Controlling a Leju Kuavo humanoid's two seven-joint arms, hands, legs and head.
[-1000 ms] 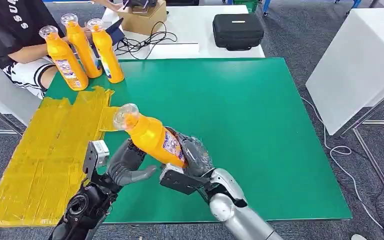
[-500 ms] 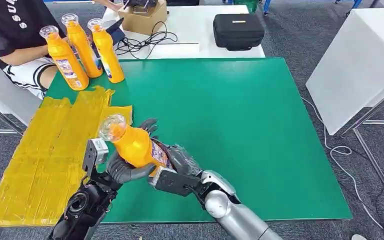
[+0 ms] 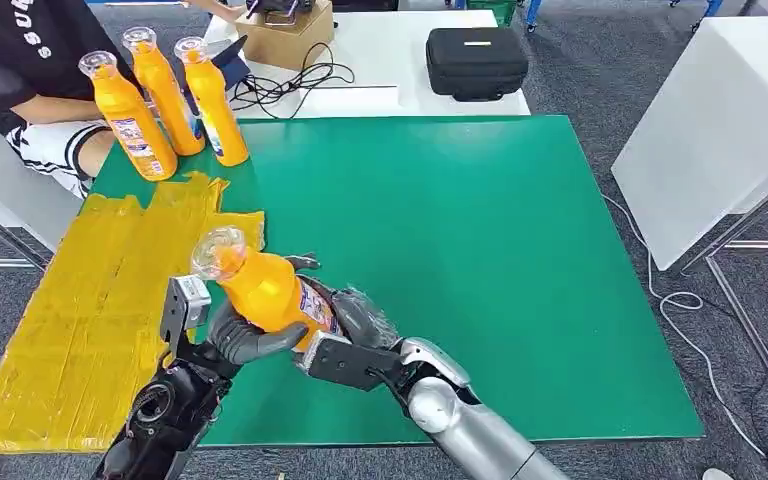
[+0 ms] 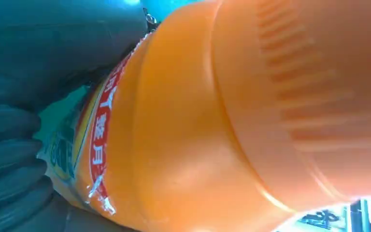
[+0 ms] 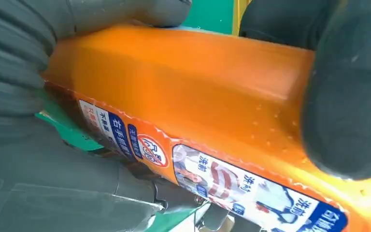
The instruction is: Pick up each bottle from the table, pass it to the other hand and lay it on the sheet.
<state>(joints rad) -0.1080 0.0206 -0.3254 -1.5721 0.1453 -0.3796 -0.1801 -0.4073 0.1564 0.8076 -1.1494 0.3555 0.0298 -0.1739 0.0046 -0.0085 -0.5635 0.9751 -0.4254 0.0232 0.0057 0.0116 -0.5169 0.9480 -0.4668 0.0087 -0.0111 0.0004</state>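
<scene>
An orange bottle (image 3: 268,292) with a clear cap tilts above the green table (image 3: 480,250), its cap toward the yellow sheet (image 3: 80,310). My left hand (image 3: 243,338) curls around its upper body from below. My right hand (image 3: 352,318) grips its labelled lower part. In the left wrist view the bottle (image 4: 222,121) sits against my dark fingers (image 4: 14,145). In the right wrist view the bottle (image 5: 198,111) lies in my right hand (image 5: 24,145), with a left-hand finger (image 5: 348,96) pressed on it. Three more orange bottles (image 3: 168,95) stand upright at the table's far left corner.
A person in a black shirt (image 3: 20,60) sits beyond the far left corner, next to the standing bottles. A white table behind carries a black case (image 3: 475,62), a cardboard box (image 3: 295,40) and cables. A white panel (image 3: 710,130) stands to the right.
The bottle has travelled left toward the sheet with my right hand. My left hand, apart from it a second ago, now wraps around it.
</scene>
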